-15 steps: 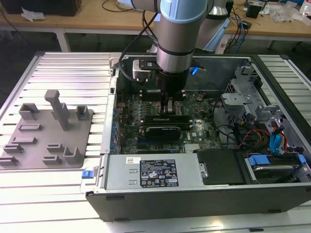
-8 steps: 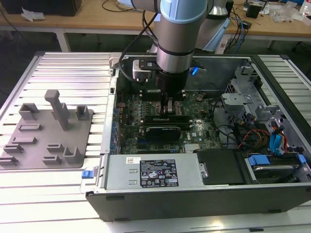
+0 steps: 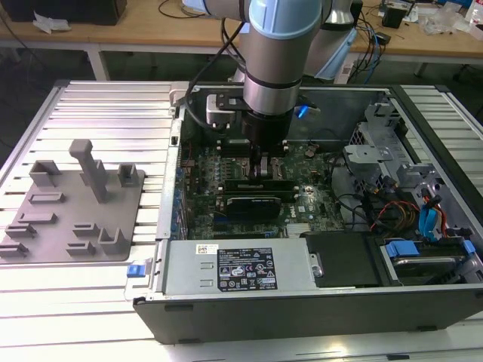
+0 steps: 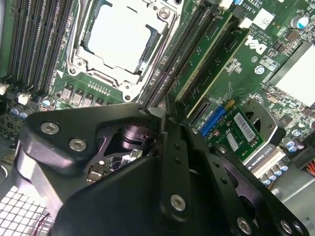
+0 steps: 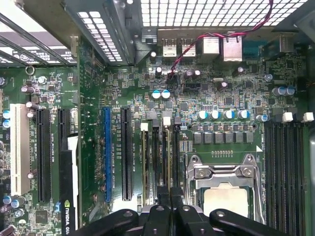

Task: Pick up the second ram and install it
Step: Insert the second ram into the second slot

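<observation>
The hand (image 3: 264, 162) hangs low inside the open computer case (image 3: 302, 320), over the motherboard (image 5: 197, 98), between the processor socket (image 4: 120, 34) and the graphics card (image 3: 260, 204). In both wrist views its fingers (image 4: 158, 114) are drawn almost together over the row of memory slots (image 5: 158, 157). I judge the hand closed, but I cannot tell if something thin is clamped between them.

A slim green stick stands on its edge in a slot just beside the fingertips. I take it for the second ram (image 4: 209, 56), though I cannot tell whether it is fully seated.

Some risks, as I judge them:
- If the stick is tilted or off the slot line, a push may bend it or strain the board.
- Closed end latches would block it.
- Pressure on one end only may seat it halfway.
- The wide hand may also brush the socket.
</observation>
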`<state>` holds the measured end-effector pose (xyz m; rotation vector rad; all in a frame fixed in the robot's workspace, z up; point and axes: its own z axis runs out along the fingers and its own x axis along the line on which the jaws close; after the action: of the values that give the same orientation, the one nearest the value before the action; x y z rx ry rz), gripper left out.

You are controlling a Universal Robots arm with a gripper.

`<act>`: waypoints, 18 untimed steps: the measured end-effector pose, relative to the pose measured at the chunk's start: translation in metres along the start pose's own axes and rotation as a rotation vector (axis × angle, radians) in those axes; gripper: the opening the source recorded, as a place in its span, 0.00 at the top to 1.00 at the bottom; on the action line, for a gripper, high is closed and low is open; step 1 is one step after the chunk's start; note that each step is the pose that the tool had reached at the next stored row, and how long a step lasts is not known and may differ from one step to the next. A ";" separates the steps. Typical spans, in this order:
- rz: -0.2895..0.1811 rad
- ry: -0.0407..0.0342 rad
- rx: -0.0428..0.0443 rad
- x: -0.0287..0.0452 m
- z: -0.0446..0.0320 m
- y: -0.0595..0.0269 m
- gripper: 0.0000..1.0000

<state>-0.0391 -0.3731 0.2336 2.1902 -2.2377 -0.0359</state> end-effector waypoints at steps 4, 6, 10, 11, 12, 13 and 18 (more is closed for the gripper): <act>0.000 -0.0001 0.0003 0.0001 0.0045 0.0001 0.91; 0.000 0.0002 0.0002 0.0001 0.0054 0.0002 0.91; 0.000 0.0001 0.0002 0.0001 0.0071 0.0001 0.91; 0.000 -0.0001 0.0002 0.0001 0.0071 0.0001 0.91; 0.000 -0.0001 0.0003 0.0001 0.0072 0.0001 0.91; 0.000 -0.0001 0.0004 0.0001 0.0072 0.0001 0.91; 0.000 -0.0002 0.0003 0.0000 0.0067 0.0001 0.77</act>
<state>-0.0394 -0.3731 0.2269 2.1905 -2.2379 -0.0357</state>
